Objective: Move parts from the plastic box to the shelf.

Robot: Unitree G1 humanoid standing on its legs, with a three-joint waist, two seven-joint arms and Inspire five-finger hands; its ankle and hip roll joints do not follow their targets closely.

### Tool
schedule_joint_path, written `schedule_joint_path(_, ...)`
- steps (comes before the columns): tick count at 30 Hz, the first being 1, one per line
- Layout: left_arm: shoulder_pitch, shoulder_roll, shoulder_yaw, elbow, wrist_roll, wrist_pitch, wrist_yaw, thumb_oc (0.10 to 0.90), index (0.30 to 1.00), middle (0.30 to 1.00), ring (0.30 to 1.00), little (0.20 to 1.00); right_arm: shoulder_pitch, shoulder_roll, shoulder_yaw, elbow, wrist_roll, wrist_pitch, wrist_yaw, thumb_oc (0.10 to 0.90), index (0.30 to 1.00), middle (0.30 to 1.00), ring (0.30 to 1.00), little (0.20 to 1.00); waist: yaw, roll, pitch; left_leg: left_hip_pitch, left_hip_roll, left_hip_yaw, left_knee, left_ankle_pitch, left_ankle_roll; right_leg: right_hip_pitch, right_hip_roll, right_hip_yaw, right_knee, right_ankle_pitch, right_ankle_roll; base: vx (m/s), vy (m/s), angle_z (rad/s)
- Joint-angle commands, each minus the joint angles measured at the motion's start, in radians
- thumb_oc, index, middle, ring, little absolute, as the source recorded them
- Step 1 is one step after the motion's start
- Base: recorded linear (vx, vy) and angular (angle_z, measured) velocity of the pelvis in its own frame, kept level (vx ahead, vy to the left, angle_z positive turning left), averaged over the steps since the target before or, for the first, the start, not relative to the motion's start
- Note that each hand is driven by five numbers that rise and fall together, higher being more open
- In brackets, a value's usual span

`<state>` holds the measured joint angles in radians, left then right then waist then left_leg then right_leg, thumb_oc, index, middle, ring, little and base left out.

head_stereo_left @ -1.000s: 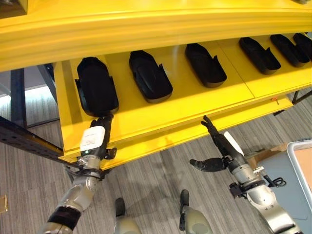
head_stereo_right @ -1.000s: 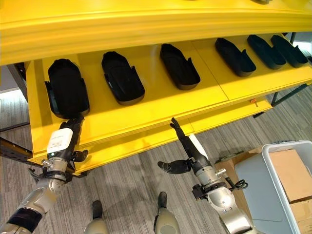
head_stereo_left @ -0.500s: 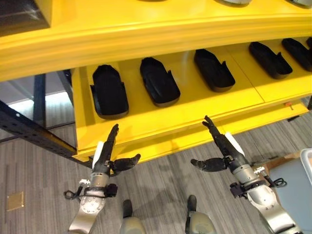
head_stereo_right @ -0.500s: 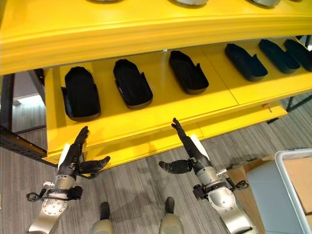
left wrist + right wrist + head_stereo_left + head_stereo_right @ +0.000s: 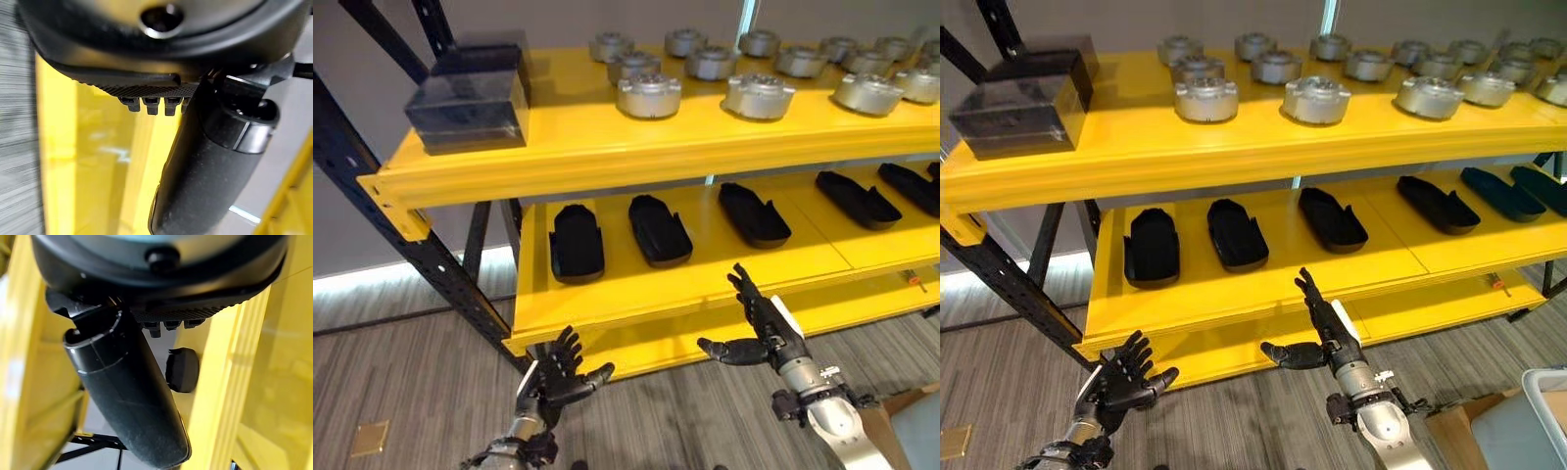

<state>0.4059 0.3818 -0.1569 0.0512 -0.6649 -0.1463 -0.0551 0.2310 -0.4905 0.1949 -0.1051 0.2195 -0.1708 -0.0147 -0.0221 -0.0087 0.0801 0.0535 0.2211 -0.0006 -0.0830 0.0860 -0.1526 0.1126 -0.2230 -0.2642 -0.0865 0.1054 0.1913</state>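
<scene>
Hands have drawn back from the shelf (image 5: 607,294): left hand (image 5: 556,370) and right hand (image 5: 759,328) both hang spread and empty below its edge. Black parts (image 5: 576,240) lie on the middle level, so fetching another likely follows.

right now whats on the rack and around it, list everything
rack: one, yellow shelves on a dark frame
dark boxes: two, smoky grey, top shelf, left end
metal discs: at least twelve, silver, in rows along the top shelf
black parts: six, in a row on the middle shelf
bin: one, pale grey, on the floor at lower right
left hand: open, empty, low in front of the rack
right hand: open, empty, before the lower shelf
</scene>
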Motion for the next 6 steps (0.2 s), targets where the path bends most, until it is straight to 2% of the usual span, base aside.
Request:
schedule_joint_path(1, -0.072, 0.021, 0.030, -0.073, -0.017, -0.112, -0.020, 0.900, 1.000, 1.000, 1.000, 1.000, -0.088, -0.012, -0.034, -0.066, 0.052, -0.094, -0.002, 0.900, 1.000, 1.000, 1.000, 1.000, 0.010, -0.039, -0.041, -0.013, -0.002, 0.009, -0.004, -0.009, 0.018, -0.040, -0.031, -0.005, 0.083, -0.048, 0.012, 0.00, 0.000, 0.00)
schedule_joint_path(6, -0.081, 0.011, 0.033, -0.069, -0.007, -0.111, -0.013, 0.900, 1.000, 1.000, 1.000, 1.000, -0.099, 0.000, -0.016, -0.054, 0.061, -0.087, 0.002, 0.900, 1.000, 1.000, 1.000, 1.000, 0.010, -0.043, -0.044, -0.003, -0.006, 0.014, -0.004, -0.013, 0.022, -0.036, -0.036, 0.001, 0.081, -0.042, 0.013, 0.00, 0.000, 0.00)
